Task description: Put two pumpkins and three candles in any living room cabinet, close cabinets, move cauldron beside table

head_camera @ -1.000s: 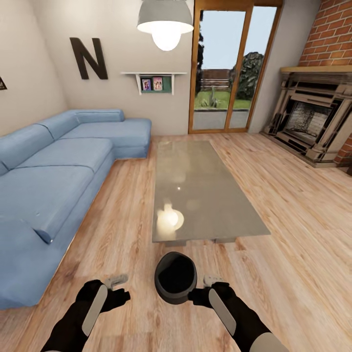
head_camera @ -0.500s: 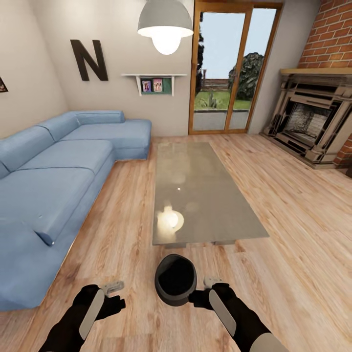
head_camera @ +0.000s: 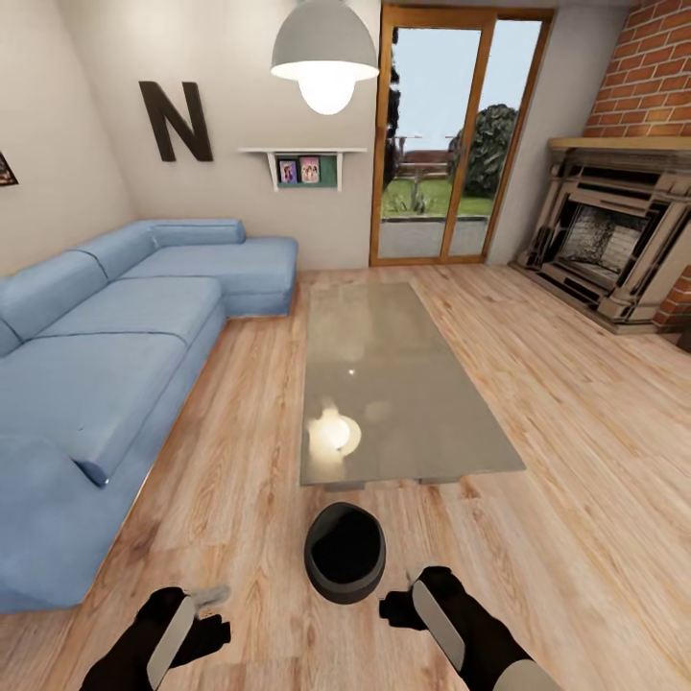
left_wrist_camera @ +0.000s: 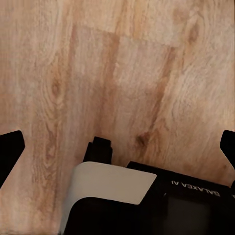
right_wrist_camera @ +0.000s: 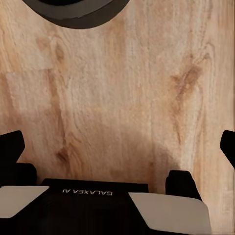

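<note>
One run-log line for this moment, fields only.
phase: cauldron set down | round black cauldron: on wood floor, near grey glass-topped coffee table end | left gripper: open, empty | right gripper: open, apart from cauldron

"N" on wall point(head_camera: 175, 120); "GALAXEA" on wrists point(right_wrist_camera: 87, 192)

Black cauldron point(head_camera: 345, 552) upright on floor, near glass table point(head_camera: 403, 384)

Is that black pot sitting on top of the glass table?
No, the black pot stands on the wooden floor, just in front of the glass table's near end.
</note>
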### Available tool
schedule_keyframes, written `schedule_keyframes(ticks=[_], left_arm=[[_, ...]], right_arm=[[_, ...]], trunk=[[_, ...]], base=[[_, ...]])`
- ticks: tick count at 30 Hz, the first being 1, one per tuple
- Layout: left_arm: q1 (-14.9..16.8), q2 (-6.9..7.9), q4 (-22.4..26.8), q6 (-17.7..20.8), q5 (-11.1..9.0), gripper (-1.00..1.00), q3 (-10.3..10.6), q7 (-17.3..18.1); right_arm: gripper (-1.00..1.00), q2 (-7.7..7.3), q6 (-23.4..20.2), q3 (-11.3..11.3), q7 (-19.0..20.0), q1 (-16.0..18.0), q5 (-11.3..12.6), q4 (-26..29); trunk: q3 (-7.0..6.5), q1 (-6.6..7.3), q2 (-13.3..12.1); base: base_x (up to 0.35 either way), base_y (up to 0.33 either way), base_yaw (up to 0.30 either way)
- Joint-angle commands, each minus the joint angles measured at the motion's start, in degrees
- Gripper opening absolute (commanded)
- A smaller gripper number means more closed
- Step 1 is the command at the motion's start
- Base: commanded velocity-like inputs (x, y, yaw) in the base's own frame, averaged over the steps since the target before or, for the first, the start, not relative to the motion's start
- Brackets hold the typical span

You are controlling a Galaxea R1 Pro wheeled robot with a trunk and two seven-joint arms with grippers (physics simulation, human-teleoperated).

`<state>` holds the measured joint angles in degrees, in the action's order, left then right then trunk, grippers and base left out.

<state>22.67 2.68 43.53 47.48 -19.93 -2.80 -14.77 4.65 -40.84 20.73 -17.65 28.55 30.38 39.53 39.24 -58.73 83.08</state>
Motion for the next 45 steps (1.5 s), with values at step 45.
schedule_keyframes(ticks=[45], left_arm=[[-4.0, 1.98, -42.3, -49.1, 7.9, 1.0, 1.2, 0.1]], right_arm=[[1.0, -4.19, 49.7, 0.5, -0.1, -14.4, -0.1, -35.7]], trunk=[[-7.19, 8.79, -16.1]], base=[[0.0, 0.0, 0.0]])
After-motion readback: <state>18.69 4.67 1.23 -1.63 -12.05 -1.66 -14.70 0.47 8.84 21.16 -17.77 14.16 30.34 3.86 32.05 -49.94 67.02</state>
